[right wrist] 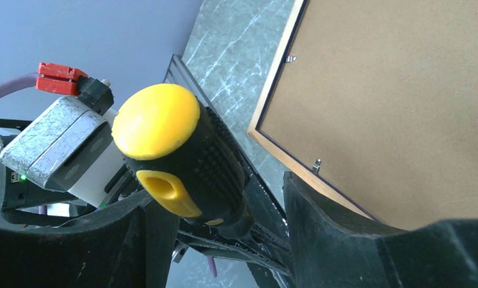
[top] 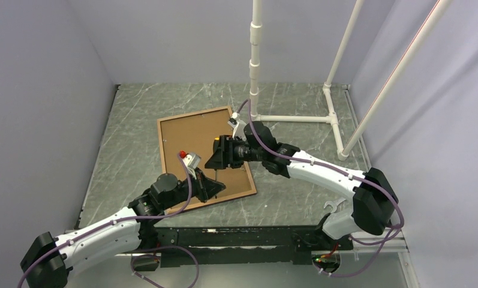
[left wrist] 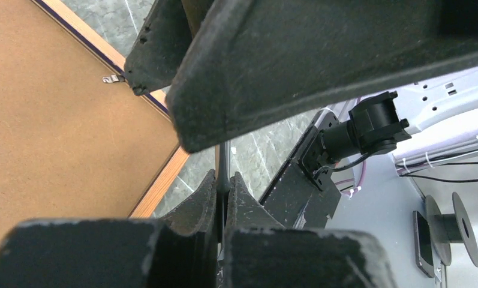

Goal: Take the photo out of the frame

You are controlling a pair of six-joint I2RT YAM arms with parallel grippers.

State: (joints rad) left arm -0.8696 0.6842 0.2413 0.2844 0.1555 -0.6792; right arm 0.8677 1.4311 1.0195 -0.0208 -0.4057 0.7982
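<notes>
Screwdriver (right wrist: 176, 162) shaft pinched in shut left gripper (left wrist: 223, 186); right gripper (right wrist: 218, 204) open around it. Step looks like tool handover, frame (top: 162, 139) face-down. Next: right closes, then pries clip (right wrist: 316, 163).

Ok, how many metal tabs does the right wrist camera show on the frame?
2. One tab on the frame's left edge, second tab on its lower edge near the corner. Others may be out of view.

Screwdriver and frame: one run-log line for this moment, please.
frame: face down | photo: in frame, hardboard back up | screwdriver: shaft clamped in left gripper | right gripper: open around handle
</notes>
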